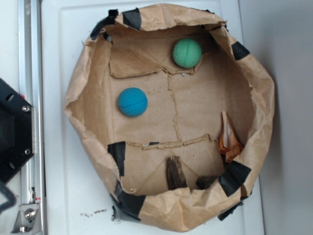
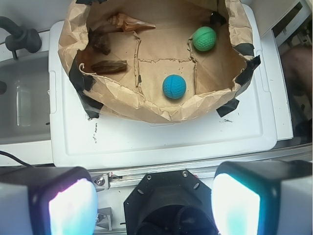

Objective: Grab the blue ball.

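The blue ball (image 1: 132, 102) (image 2: 174, 86) lies on the floor of a brown paper bag (image 1: 83, 73) (image 2: 146, 110) rolled down into a shallow bowl, left of middle in the exterior view. A green ball (image 1: 187, 53) (image 2: 204, 38) of the same size rests near the bag's far wall. My gripper (image 2: 154, 203) hangs high above the robot's black base, well short of the bag, open wide with nothing between its pale pads (image 2: 73, 208). The exterior view does not show the gripper's fingers.
Inside the bag lie a dark wood piece (image 1: 175, 172) (image 2: 108, 66), a small dark lump (image 1: 206, 182) (image 2: 99, 42) and an orange-brown shell (image 1: 228, 137) (image 2: 132, 22). The bag stands on a white tray (image 1: 63, 196) (image 2: 161, 142). The black robot base (image 1: 12, 129) (image 2: 168, 205) and a metal rail (image 1: 30, 54) border the tray.
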`<state>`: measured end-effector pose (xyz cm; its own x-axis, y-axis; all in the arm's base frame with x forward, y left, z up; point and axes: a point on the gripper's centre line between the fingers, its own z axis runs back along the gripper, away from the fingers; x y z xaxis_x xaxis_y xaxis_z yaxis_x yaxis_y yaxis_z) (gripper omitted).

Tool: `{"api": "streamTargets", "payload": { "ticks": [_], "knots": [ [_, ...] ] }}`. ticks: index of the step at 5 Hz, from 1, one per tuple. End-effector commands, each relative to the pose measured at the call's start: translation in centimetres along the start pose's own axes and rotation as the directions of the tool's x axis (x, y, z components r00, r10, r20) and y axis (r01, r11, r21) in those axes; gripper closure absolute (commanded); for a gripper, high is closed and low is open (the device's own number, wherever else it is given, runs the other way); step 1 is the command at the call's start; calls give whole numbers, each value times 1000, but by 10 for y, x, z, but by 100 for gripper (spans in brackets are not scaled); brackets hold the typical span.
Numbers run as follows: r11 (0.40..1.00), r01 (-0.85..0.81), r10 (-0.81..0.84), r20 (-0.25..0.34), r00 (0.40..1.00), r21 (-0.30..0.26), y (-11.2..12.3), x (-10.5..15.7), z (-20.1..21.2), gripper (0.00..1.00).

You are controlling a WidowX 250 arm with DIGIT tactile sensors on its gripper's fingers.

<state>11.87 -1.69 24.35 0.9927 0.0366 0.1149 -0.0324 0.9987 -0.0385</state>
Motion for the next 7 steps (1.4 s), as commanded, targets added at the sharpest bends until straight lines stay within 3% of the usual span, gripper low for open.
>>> {"api": "streamTargets", "payload": {
  "ticks": [1,2,3,5,7],
  "knots": [
    [1000,0,0,0,1000,0,0,0,0,0],
    [1000,12,-12,-20,1000,-9,2,37,-13,0],
    [999,23,-22,-30,999,26,7,62,-36,0],
    [991,126,-125,-42,991,42,3,88,-76,0],
    [979,194,-194,-8,981,65,24,104,-117,0]
  ]
}}
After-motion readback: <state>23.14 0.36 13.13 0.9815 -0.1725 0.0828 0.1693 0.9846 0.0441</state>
